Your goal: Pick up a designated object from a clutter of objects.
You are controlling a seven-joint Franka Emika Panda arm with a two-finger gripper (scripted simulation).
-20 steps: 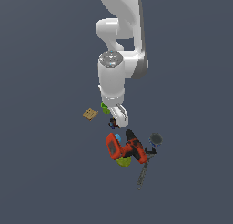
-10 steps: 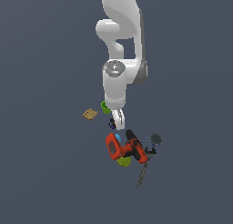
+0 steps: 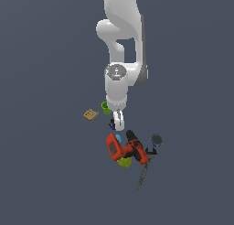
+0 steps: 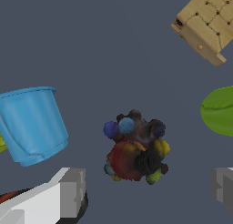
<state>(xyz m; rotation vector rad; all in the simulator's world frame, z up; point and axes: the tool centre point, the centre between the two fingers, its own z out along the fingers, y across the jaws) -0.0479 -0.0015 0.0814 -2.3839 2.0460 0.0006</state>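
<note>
The designated object (image 4: 135, 148) is a tiny dark lump with black, red and blue knobs, lying on the floor. In the exterior view it (image 3: 112, 125) peeks out beside the fingers. My gripper (image 4: 145, 189) is open and hangs over the lump, one finger on each side, not touching it. In the exterior view the gripper (image 3: 118, 122) points straight down. The clutter lies around it: a green cup (image 3: 106, 107), a tan flat square (image 3: 90, 114), a red-and-black power drill (image 3: 127, 148), a grey-blue cup (image 3: 156, 140) and a yellow-green round thing (image 3: 124, 162).
In the wrist view a blue cup (image 4: 34, 125) lies close beside one finger (image 4: 68, 191). The green cup's edge (image 4: 220, 110) is near the other finger (image 4: 223, 184), and the tan square (image 4: 207, 25) lies further off. The drill is just beyond the lump.
The wrist has come down and shifted slightly to the exterior view's right over the last second, bringing the gripper upright over the lump. The objects have not moved.
</note>
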